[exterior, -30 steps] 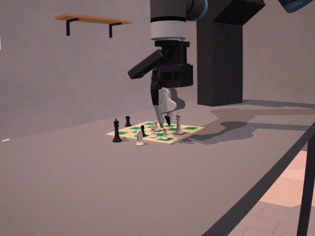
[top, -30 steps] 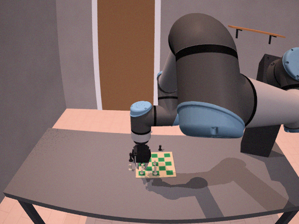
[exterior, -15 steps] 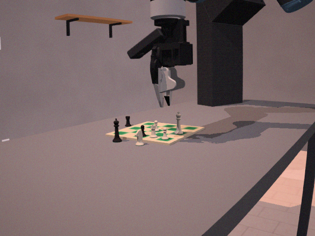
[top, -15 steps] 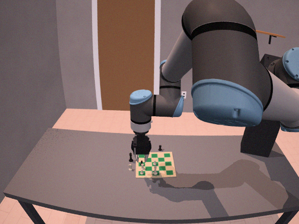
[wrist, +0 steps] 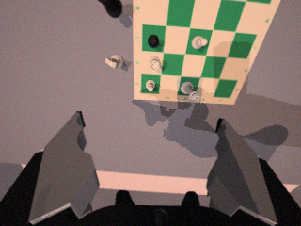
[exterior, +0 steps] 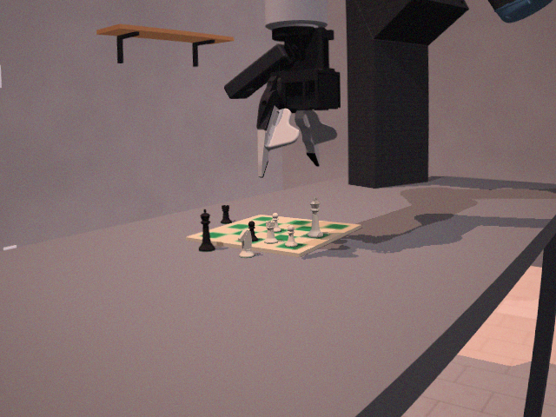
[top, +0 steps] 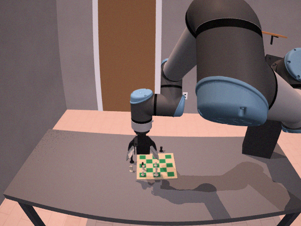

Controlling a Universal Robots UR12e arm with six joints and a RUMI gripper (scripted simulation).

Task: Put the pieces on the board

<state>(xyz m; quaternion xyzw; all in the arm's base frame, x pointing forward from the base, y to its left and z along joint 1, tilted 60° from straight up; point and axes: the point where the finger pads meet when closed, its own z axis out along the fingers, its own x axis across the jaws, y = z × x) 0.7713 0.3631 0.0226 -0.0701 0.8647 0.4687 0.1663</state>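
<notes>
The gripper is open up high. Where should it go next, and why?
Probably over to the black king, then down onto it. The gripper hangs open and empty above the board. A white pawn stands on a corner square, while the king, black rook and white knight wait beside the board.

No text I can read anywhere, the board (wrist: 205,60) edge shows me only tiny green dots, no legible letters or numbers, nothing printed on the arm
</notes>
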